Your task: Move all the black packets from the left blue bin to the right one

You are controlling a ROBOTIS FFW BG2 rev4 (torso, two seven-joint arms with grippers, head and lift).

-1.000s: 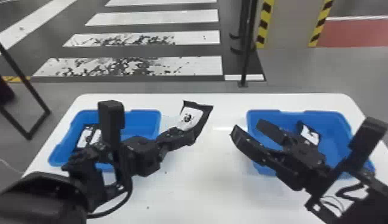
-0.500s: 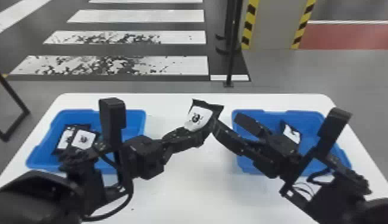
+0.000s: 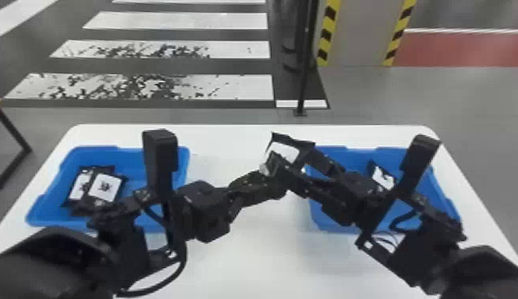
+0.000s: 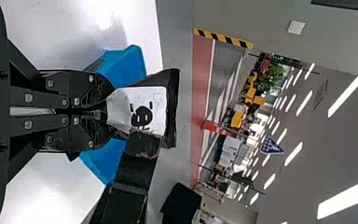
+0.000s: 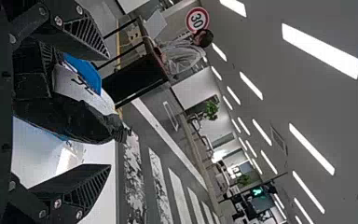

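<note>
My left gripper (image 3: pixel 267 175) is closed on a black packet with a white label (image 3: pixel 284 150), held above the table between the bins. In the left wrist view, the left gripper (image 4: pixel 108 110) pinches one end of the packet (image 4: pixel 154 105). My right gripper (image 3: pixel 292 154) has its fingers spread on either side of that packet. From the right wrist view, the packet (image 5: pixel 81 119) lies between the parted fingers of the right gripper (image 5: pixel 108 110), nearer one of them. Two overlapping packets (image 3: pixel 105 187) lie in the left blue bin (image 3: pixel 131 157). One packet (image 3: pixel 383 178) is in the right blue bin (image 3: pixel 361 153).
Both bins stand on a white table (image 3: pixel 246 254), one at each side, with the arms reaching over their near parts. Beyond the table's far edge stands a thin black post (image 3: pixel 304 79) on the floor.
The left gripper has carried its packet rightward to the right gripper, whose fingers now stand around it. The head view has shifted, and the left bin's two packets have come into fuller sight.
</note>
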